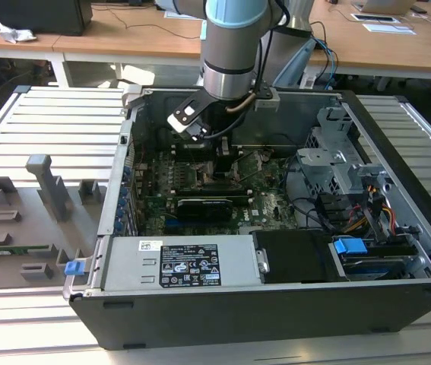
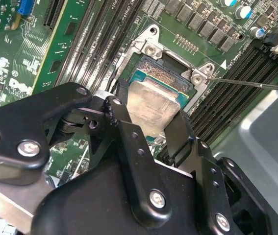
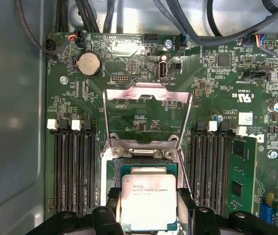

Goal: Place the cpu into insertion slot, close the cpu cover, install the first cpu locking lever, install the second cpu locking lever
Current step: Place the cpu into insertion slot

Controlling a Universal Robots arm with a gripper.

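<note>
The cpu (image 3: 147, 201), a flat square chip with a silver-grey top, sits between my gripper's (image 3: 148, 198) two black fingers (image 3: 113, 203). The gripper is shut on it. In the second wrist view the cpu (image 2: 154, 105) hangs just above the insertion slot (image 2: 164, 73) and covers part of it, with brownish pins showing beyond its edge. The cpu cover (image 3: 147, 94), a silvery frame, stands flipped up beside the insertion slot (image 3: 147, 167). A thin locking lever (image 2: 249, 83) sticks out sideways from the socket. In the exterior view the gripper (image 1: 226, 163) reaches down into the open computer case.
Long black memory slots (image 3: 75, 171) flank the socket on both sides. A black card (image 1: 204, 207) lies on the board in front of the gripper. The power supply (image 1: 177, 262) and the drive cage (image 1: 337, 163) fill the case's other parts. Case walls (image 1: 120, 190) stand around.
</note>
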